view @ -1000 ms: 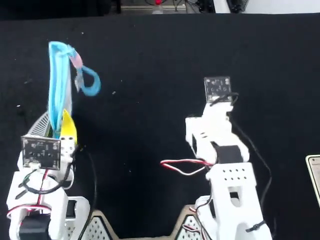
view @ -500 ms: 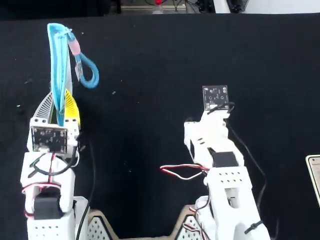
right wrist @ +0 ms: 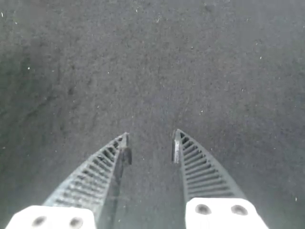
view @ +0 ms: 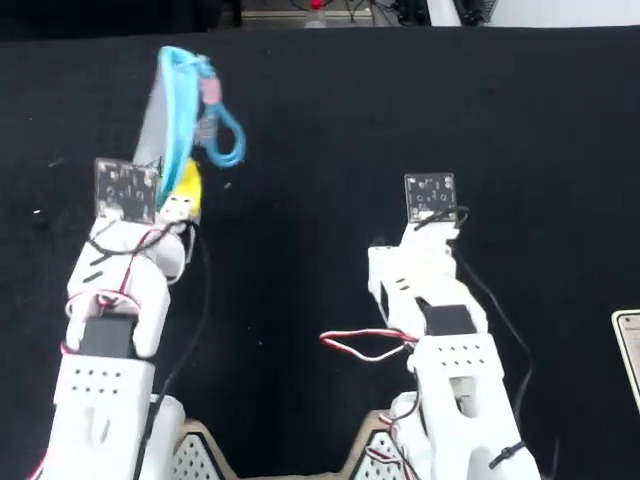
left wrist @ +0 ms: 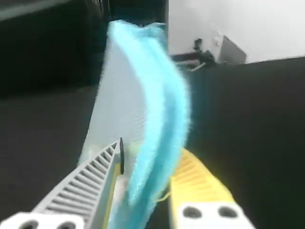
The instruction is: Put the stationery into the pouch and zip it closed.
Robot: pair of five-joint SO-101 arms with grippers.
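Observation:
The pouch [view: 168, 110] is pale mesh with a bright blue zip edge and a blue loop strap [view: 226, 140] with a pink tab. My left gripper [view: 172, 185] is opening around its lower end and holds it up edge-on, at the far left of the black table. In the left wrist view the pouch [left wrist: 143, 124] rises between the grey and yellow fingers of the left gripper [left wrist: 143, 164]. My right gripper [right wrist: 150, 143] is open over bare black cloth, with nothing between its fingers. In the high view the right arm [view: 430, 270] stands right of centre.
The black table cloth [view: 330, 120] covers the whole work area. A pale card or box edge [view: 628, 345] lies at the far right. Red and white cables [view: 365, 340] loop out from the right arm's base.
My left arm has swung the held pouch up and to the right, farther from the base. The right arm shifted slightly a second ago and has since kept still.

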